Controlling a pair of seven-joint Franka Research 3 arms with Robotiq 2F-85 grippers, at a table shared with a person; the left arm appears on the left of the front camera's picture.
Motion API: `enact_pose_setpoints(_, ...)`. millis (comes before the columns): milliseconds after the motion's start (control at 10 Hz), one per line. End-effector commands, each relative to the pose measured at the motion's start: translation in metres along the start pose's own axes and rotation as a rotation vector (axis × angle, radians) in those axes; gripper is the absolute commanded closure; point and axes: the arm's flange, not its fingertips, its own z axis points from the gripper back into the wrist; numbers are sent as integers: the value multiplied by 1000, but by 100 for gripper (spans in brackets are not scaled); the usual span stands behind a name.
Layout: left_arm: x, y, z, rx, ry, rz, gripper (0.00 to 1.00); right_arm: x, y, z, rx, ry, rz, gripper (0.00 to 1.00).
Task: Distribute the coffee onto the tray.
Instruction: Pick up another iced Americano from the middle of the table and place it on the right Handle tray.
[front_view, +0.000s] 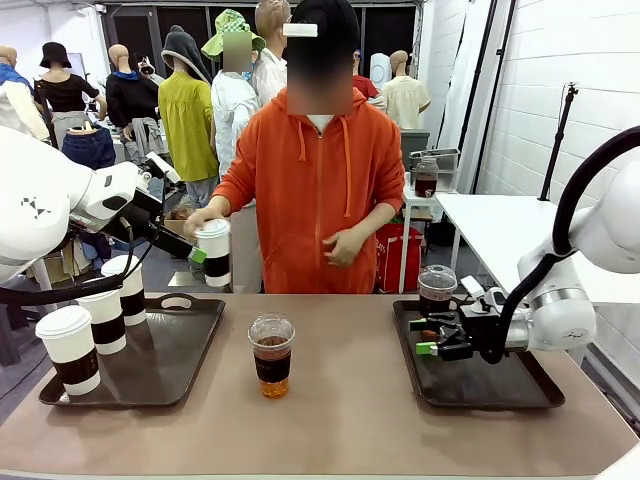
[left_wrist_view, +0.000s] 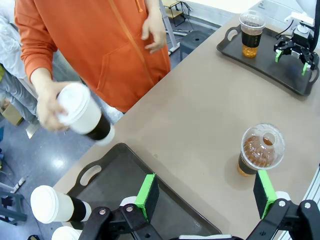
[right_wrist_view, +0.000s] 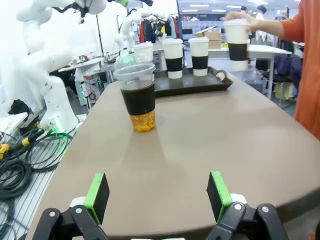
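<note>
Counting cups: six in sight, spread over two trays, the bare table and the person's hand.
Left tray (front_view: 205, 330): lower left of the front view; three white paper cups stand on it, the nearest (front_view: 70, 348), the middle one (front_view: 103, 318) and the one behind (front_view: 128, 288).
Fourth white cup (front_view: 213, 252): held up by the person's hand (front_view: 199, 220), above and behind the left tray's far edge, not set down.
Right tray (front_view: 520, 385): lower right of the front view; one dome-lidded cup (front_view: 436, 290) stands at its far left corner.
Second dome-lidded cup (front_view: 271, 354): on the bare table in the lower centre, between the trays, on neither.
Left gripper (left_wrist_view: 205, 192): jaws wide, empty, over the left tray's inner edge.
Right gripper (front_view: 432, 338): jaws wide, empty, low over the right tray, just in front of the dome cup there.
Progress (judgement): four cups placed, two left; the centre cup looks like the arms' job.
</note>
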Motion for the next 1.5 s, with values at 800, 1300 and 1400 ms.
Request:
enact_pose_setpoints(800, -2, 2, -1, -8, -6, 5, 0, 10, 14, -128, -19, -2, -2, 0)
enact_pose_setpoints(1300, -2, 2, -1, -8, -6, 5, 0, 14, 19, -119, 11, 4, 6, 0)
enact_pose_setpoints(1400, -2, 2, -1, -8, -6, 5, 0, 12, 18, -119, 10, 4, 3, 0)
